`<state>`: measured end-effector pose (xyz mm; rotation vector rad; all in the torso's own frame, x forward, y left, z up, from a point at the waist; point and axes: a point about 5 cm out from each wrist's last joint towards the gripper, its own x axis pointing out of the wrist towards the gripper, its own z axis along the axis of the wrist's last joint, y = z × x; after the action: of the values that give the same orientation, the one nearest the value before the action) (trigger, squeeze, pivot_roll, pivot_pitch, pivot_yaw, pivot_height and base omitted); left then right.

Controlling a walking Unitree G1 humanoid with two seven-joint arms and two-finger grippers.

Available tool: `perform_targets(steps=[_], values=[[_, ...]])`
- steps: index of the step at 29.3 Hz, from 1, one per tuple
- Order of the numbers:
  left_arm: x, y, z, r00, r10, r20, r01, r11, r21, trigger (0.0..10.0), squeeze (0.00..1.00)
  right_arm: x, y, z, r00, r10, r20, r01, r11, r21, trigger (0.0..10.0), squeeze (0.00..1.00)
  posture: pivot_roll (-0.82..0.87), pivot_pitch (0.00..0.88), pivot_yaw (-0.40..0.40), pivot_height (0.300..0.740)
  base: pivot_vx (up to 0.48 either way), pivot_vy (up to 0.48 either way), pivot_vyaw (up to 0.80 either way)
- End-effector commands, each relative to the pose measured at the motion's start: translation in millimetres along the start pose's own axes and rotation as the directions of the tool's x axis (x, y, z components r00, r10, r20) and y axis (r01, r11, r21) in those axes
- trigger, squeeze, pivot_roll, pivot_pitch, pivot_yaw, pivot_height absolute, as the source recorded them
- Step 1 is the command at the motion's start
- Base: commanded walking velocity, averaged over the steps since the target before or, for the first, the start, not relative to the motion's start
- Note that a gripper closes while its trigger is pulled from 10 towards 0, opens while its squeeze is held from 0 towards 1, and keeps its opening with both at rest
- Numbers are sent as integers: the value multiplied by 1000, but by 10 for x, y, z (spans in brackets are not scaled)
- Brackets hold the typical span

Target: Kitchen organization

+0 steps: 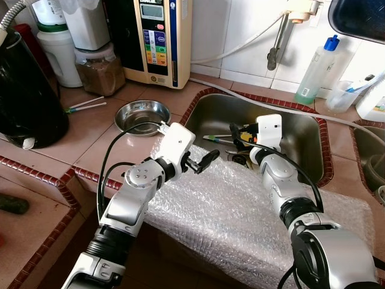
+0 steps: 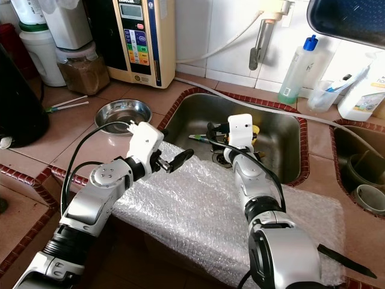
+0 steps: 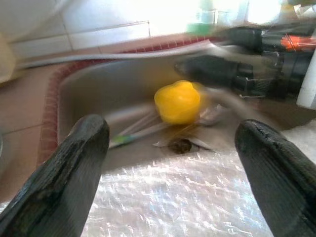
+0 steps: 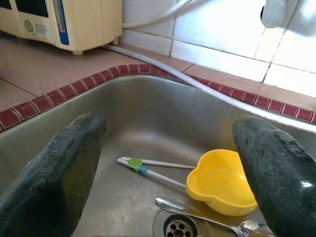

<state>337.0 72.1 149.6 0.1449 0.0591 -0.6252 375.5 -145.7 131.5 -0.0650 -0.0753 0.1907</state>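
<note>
A steel sink holds a yellow heart-shaped bowl, a pair of white chopsticks with green bands and a spoon by the drain. My right gripper hangs open inside the sink, just above and in front of the bowl, with nothing between its fingers. My left gripper is open over the bubble wrap that covers the sink's front rim. It points toward the yellow bowl and holds nothing.
On the counter to the left sit a small steel bowl, loose chopsticks, a jar of brown powder, a black kettle and a water purifier. A soap bottle stands behind the sink. A second basin lies right.
</note>
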Motion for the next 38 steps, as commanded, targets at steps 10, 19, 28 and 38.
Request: perform_targets(steps=[10,19,28,38], values=[[-20,807,165,843,538,-15,-537,838,-101,10000,1000,-72,190,423,959,135,249,-122,990,-67,10000,1000,32,0,20,740,0,0,0],[-2,1007,143,745,662,-76,-667,740,-92,10000,0,-178,198,516,956,165,243,-154,986,-63,10000,0,21,0,26,740,0,0,0],[-85,1193,-15,654,711,-259,-756,621,-206,10000,0,-285,318,583,931,260,256,-249,966,-74,10000,0,4,0,43,740,0,0,0],[-57,1198,-93,632,670,-390,-774,529,-347,10000,0,-423,405,598,922,309,234,-299,951,-78,10000,0,-16,0,68,740,0,0,0]])
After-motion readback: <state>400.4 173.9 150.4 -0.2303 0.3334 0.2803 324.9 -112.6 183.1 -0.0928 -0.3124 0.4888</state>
